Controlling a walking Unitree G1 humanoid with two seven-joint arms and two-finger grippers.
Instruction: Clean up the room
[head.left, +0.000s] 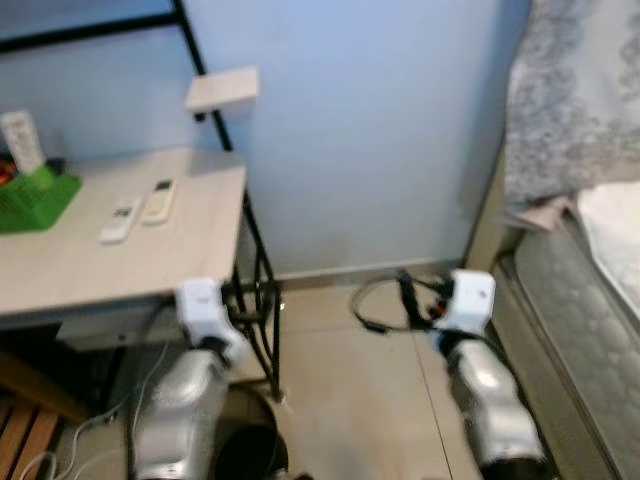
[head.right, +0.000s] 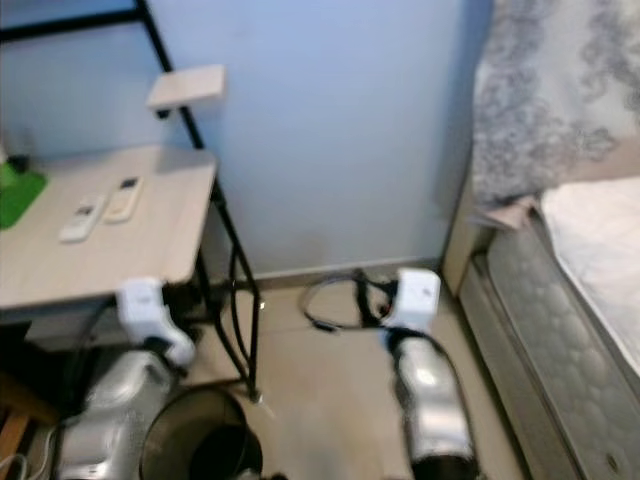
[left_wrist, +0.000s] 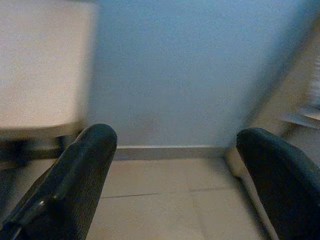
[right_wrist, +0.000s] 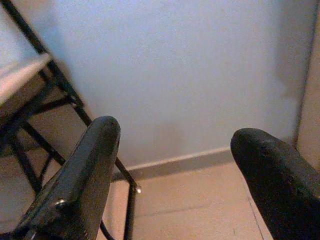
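Pale wood desk (head.left: 100, 250) on my left carries two remotes (head.left: 140, 208), and with my left gripper (left_wrist: 170, 180) and right gripper (right_wrist: 172, 175) both wide open and empty, I risk snagging the black cable (head.left: 385, 300) hanging from my right arm.

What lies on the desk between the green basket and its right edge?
Two white remotes lie side by side on the desk, between the green basket and the edge, as the left eye view shows.
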